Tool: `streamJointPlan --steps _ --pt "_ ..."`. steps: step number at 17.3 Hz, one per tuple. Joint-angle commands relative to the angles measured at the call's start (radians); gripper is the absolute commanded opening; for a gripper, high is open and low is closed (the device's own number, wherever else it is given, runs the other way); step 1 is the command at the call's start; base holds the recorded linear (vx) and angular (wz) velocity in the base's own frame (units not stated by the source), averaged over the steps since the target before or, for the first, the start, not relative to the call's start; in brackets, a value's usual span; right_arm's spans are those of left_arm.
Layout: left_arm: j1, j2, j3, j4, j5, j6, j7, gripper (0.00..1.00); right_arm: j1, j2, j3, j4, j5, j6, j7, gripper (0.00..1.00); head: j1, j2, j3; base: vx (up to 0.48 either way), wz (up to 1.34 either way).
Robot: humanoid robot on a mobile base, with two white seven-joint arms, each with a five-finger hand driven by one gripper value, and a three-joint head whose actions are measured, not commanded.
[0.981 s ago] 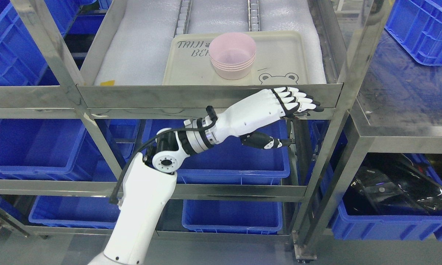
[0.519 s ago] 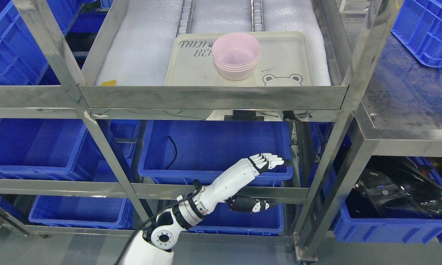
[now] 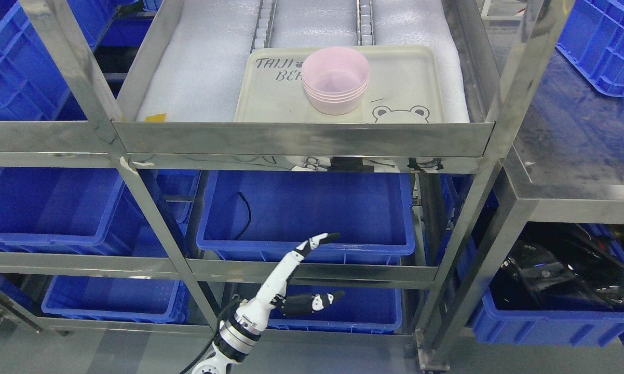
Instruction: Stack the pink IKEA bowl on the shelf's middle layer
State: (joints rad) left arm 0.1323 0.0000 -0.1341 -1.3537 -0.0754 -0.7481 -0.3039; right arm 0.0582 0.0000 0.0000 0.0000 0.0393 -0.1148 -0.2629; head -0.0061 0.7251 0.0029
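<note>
Low at the bottom edge, my left hand [image 3: 291, 275] hangs empty with fingers straight and thumb spread, in front of the blue bin [image 3: 305, 213] below the cream bear tray [image 3: 400, 83], on which the stack of pink bowls [image 3: 336, 79] sits, well above my hand.

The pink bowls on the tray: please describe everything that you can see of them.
The pink bowls are a nested stack, about four rims showing, of matte pale pink material that looks like plastic. The stack stands upright, open side up, the top bowl empty. It rests on the cream tray, partly hiding its print. Nothing else touches it.
</note>
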Motion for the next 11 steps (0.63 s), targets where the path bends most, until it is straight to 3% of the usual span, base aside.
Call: streamJointPlan --steps 1,3,6,11 --pt "-0.029 0.017 0.162 0.096 0.128 0.156 0.181 1.0 0.0 -0.017 0.005 -0.017 0.001 0.0 0.001 1.0 0.0 0.0 0.0 0.0 0.0" --pt "-0.072 0.017 0.153 0.056 0.131 0.257 0.262 1.0 0.0 -0.017 0.005 -0.017 0.001 0.0 0.001 1.0 0.0 0.0 0.0 0.0 0.0" --pt "-0.132 0.017 0.107 0.027 0.234 0.421 0.266 1.0 0.0 -0.017 0.005 -0.017 -0.001 0.0 0.001 1.0 0.0 0.0 0.0 0.0 0.0" --pt "-0.168 0.017 0.035 0.024 0.249 0.418 0.258 1.0 0.0 -0.017 0.003 -0.017 0.001 0.0 0.001 1.0 0.0 0.0 0.0 0.0 0.0"
